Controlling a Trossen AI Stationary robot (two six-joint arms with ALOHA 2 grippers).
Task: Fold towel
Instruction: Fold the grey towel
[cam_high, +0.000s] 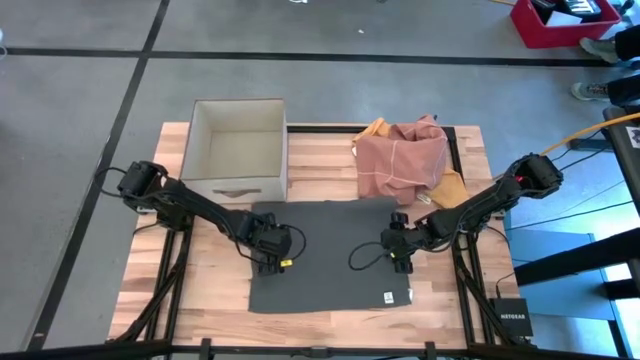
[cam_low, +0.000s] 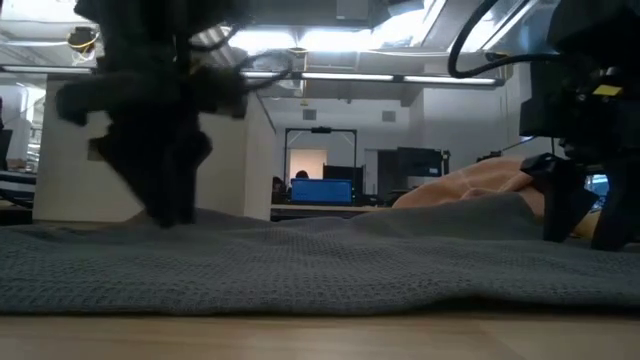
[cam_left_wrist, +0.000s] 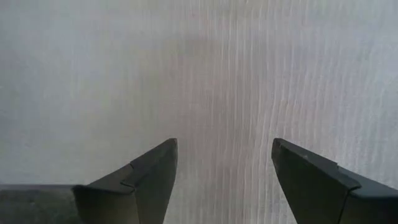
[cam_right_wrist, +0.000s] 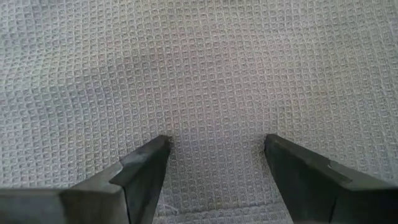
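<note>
A dark grey waffle-weave towel (cam_high: 330, 255) lies spread flat on the wooden table (cam_high: 200, 290), and it fills both wrist views. My left gripper (cam_high: 272, 262) points down, open, over the towel's left part. Its two fingers straddle bare cloth (cam_left_wrist: 199, 74). My right gripper (cam_high: 400, 255) points down, open, over the towel's right part, also with only cloth (cam_right_wrist: 199, 62) between its fingers. In the low view both grippers, left (cam_low: 170, 215) and right (cam_low: 580, 240), reach down to the towel's surface (cam_low: 320, 270). My left gripper comes at the towel's left part from above with its fingers spread; I cannot tell whether the fingertips (cam_left_wrist: 168, 149) touch the cloth. My right gripper comes at the towel's right part from above with its fingers spread; I cannot tell whether its fingertips (cam_right_wrist: 163, 144) touch the cloth.
An open cardboard box (cam_high: 238, 148) stands at the table's far left, just beyond the towel. A heap of pink and orange cloth (cam_high: 405, 155) lies at the far right. A small white label (cam_high: 388, 296) sits near the towel's near right corner.
</note>
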